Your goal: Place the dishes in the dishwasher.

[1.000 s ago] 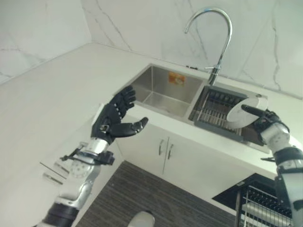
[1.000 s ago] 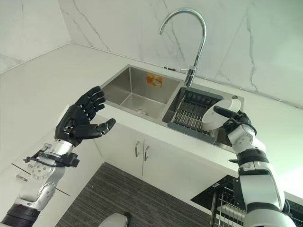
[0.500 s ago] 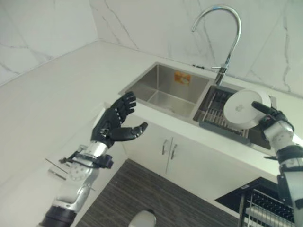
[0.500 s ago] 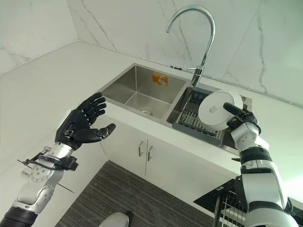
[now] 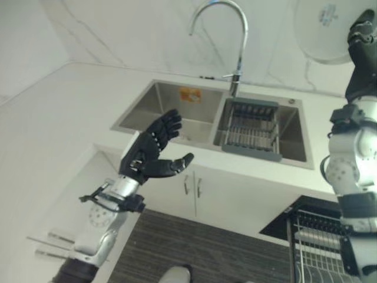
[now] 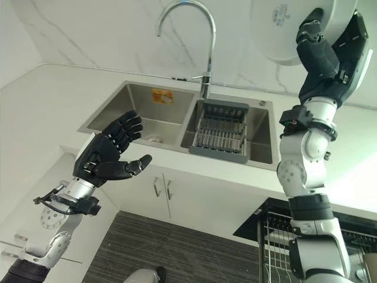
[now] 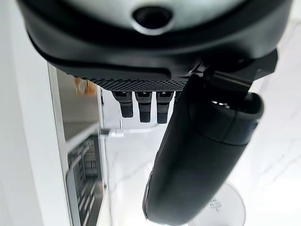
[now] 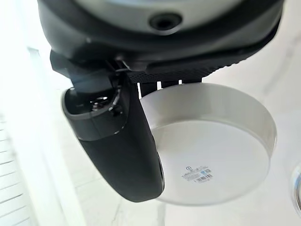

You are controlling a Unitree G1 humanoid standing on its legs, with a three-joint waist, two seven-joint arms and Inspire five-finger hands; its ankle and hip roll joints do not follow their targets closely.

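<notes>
**Right eye view: plate lifted high, dishwasher rack waiting below**

Right eye view is showing me the white counter (image 6: 47, 100) wrapping around the corner, with the double sink (image 6: 177, 118) set into it under the tall curved faucet (image 6: 188, 35). A dark dish rack (image 6: 221, 132) is sitting in the right basin, looking empty. Down at the lower right the dishwasher rack (image 6: 280, 250) is standing pulled out in front of the cabinets (image 6: 177, 194).

I'm holding the right hand (image 6: 327, 56) up high, thumb and fingers pinching the rim of the white plate (image 6: 280, 26), which is tilted with its underside facing the camera. The right wrist view is confirming it: plate (image 8: 216, 146) clamped past the thumb, label side showing.

The left hand (image 6: 106, 156) is hovering over the counter edge by the left basin, fingers spread, thumb out, holding nothing.

Step in hand, as I'm judging it: carrying the plate from the sink over to the dishwasher. Next move is calling for swinging the right arm down and right, turning the plate on edge, and lining it up with a slot between the rack's tines before loosening the pinch. Can't tell from here which slots are free.
</notes>
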